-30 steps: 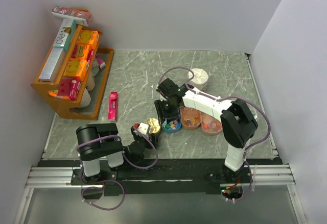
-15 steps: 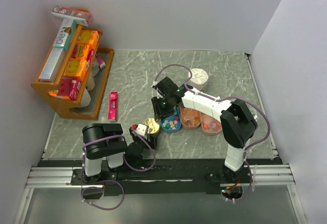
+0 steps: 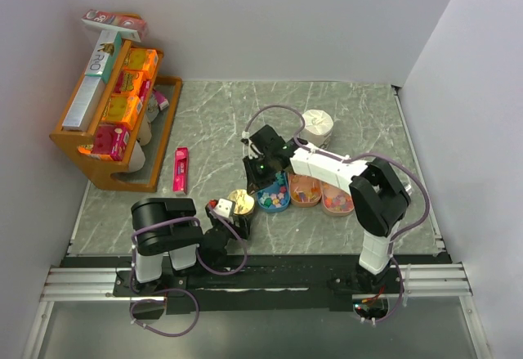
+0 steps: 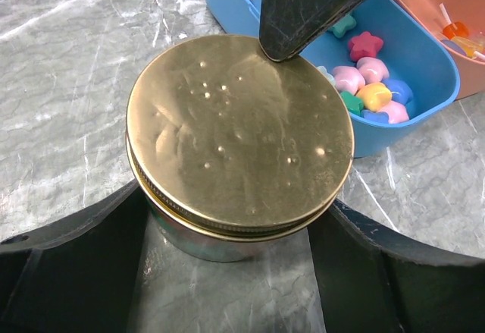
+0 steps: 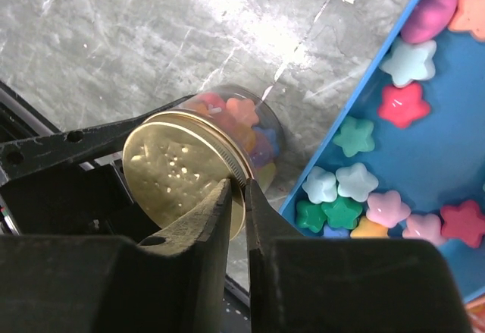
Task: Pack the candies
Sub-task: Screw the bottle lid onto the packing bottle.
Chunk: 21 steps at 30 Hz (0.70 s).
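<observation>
One lidded jar (image 3: 241, 201), three trays (image 4: 394, 139), one pink packet (image 3: 181, 169), two pincers (image 5: 236, 189).

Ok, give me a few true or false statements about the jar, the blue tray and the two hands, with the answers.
1. The gold lid sits on the jar. True.
2. The blue tray is empty. False: it holds star-shaped candies.
3. The left hand straddles the jar, one finger on each side. True.
4. The right hand is spread wide open. False: its fingers are almost together, at the lid's rim.
5. The jar has nothing in it. False: candies show through its glass in the right wrist view.
</observation>
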Motion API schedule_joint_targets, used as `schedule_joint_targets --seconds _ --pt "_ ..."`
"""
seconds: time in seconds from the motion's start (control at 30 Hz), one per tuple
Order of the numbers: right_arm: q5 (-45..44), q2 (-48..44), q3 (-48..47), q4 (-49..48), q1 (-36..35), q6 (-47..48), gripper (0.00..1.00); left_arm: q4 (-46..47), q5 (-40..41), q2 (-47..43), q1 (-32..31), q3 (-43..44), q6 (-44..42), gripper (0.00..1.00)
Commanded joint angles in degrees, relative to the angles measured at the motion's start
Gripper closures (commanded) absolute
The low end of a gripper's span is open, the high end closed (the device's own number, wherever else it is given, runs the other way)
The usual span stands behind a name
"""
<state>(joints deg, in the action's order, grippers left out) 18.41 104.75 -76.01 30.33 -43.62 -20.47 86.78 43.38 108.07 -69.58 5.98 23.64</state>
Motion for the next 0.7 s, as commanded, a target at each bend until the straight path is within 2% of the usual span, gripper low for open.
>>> schedule_joint_targets --seconds 0.0,0.17,0.3,0.43,0.57,0.6,0.67 --pt "2.67 -1.48 3.58 0.79 -0.51 2.01 0.82 2.52 -1.63 2.93 -0.03 -2.73 7.30 0.41" --pt "5.83 -3.32 7.71 0.87 -0.42 2.71 0.87 -4.77 0.21 1.71 -0.03 -0.71 8.79 0.41" --pt "8.74 -4.99 10.52 1.58 -0.59 3.94 0.94 -5.40 1.88 1.35 -0.12 -0.79 8.80 0.42" --pt "9.19 -7.97 12.11 2.98 -0.86 5.09 0.97 -7.50 1.89 1.09 -0.47 0.26 6.87 0.42" --pt "1.73 -11.84 10.19 5.00 -0.33 1.76 0.96 -8.99 2.59 2.31 -2.05 1.58 5.10 0.43" --pt "0.15 -12.46 9.48 5.27 -0.24 0.79 0.87 -9.70 3.11 2.41 -2.92 1.84 4.93 0.43" --pt "-4.51 -13.51 7.47 5.10 0.02 -1.23 0.83 -11.54 3.64 2.76 -3.89 2.72 4.84 0.43"
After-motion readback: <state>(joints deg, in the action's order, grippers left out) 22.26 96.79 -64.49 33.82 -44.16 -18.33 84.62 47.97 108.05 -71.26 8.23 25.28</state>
